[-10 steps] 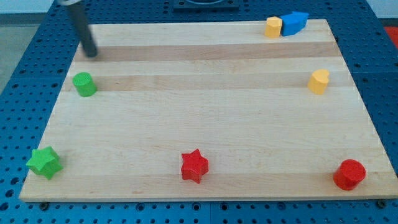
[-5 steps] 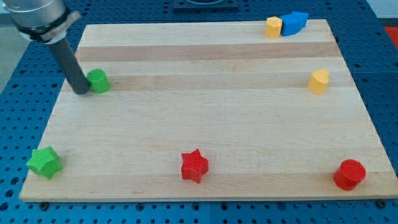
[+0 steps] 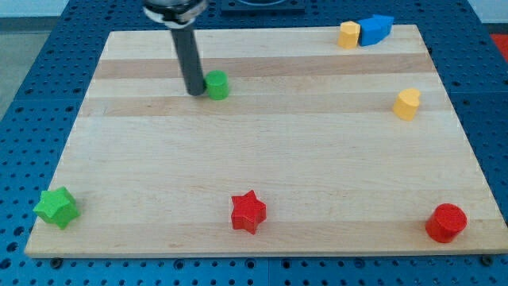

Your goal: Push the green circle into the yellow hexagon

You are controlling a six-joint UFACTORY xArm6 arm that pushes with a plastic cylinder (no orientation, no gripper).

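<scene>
The green circle [image 3: 217,84] is a small green cylinder on the wooden board [image 3: 262,167], in the upper middle-left. My tip [image 3: 195,92] is at its left side and touches it or nearly so. The dark rod rises from there to the view's top. The yellow hexagon [image 3: 348,34] stands at the board's top right edge, far to the right of the green circle, with a blue block [image 3: 375,28] against its right side.
A yellow heart-like block [image 3: 407,104] sits at the right. A green star [image 3: 56,207] is at the bottom left, a red star [image 3: 248,211] at the bottom middle, a red circle [image 3: 445,222] at the bottom right.
My tip came to the green circle's left side, then slid right and slightly up with it. The green circle has moved from the board's left edge toward the upper middle.
</scene>
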